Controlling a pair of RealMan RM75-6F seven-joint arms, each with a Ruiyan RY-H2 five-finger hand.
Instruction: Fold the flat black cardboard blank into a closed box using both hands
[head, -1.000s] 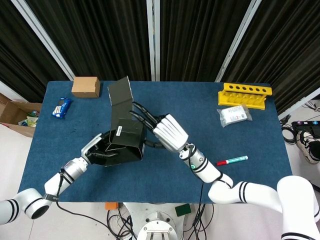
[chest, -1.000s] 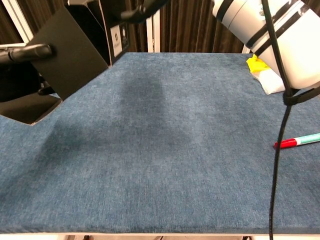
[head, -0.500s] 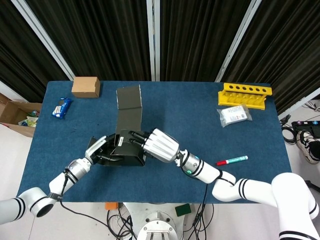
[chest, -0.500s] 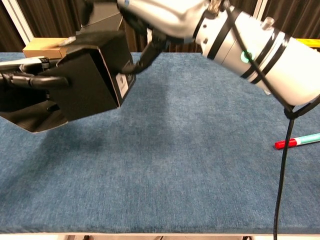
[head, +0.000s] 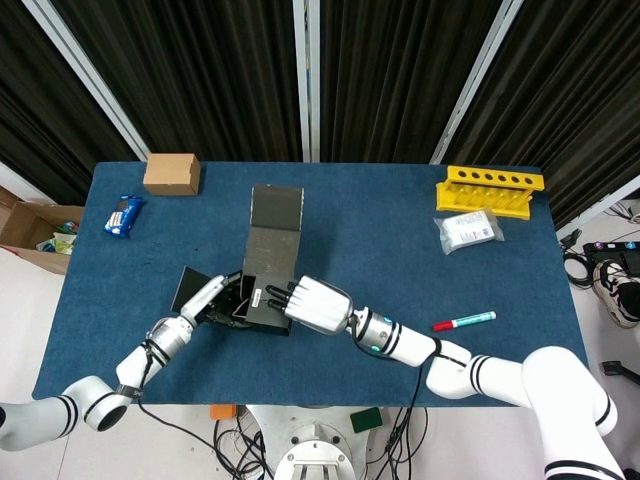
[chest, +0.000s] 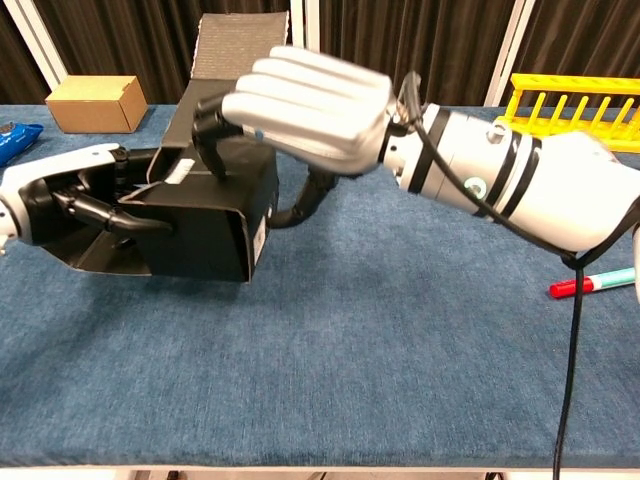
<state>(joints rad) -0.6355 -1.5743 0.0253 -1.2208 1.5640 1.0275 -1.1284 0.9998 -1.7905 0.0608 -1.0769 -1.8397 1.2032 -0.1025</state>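
Black cardboard blank (head: 268, 270) is held partly folded above the blue table (head: 400, 250), left of centre near the front edge; its body is a boxy shell, long lid flap (chest: 240, 40) tilting up toward the back curtains, one side flap (head: 192, 287) spread flat to the left; left hand (head: 215, 300) reaches into the open left end, dark fingers (chest: 110, 212) against the inner wall, holding the shell there; right hand (chest: 305, 105) lies over the top, fingers curled down onto the upper edge, pressing it; brown box (head: 171, 173) at back left corner; blue packet (head: 122, 215) just beside it; yellow rack (head: 489, 190) back right, clear bag (head: 470, 231) touching its front; red pen (head: 463, 321) near right forearm.
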